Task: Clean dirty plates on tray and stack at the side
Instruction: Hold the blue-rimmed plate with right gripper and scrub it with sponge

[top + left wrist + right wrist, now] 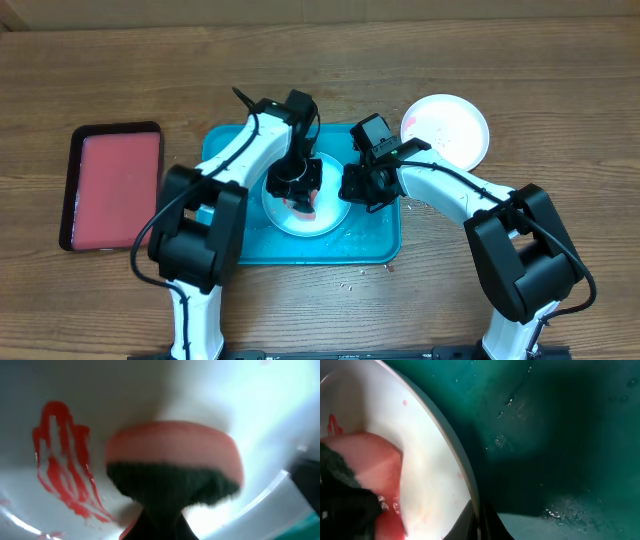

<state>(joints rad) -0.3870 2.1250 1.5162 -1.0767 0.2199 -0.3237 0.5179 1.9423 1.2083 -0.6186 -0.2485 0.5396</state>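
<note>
Left fingers clamp the sponge on the plate, centre of the teal tray. Right fingers are closed, apparently pinching its 3 o'clock rim (contact is dim). Sweep the sponge across the red smear at its 9 o'clock, pressing evenly.

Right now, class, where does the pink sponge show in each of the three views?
Overhead: the sponge sits at picture centre, on the plate.
Left wrist: it fills the middle, pink above dark scourer.
Right wrist: lower left, pink face showing.
Shared landmark: the plate under it, seen in all three.
</note>
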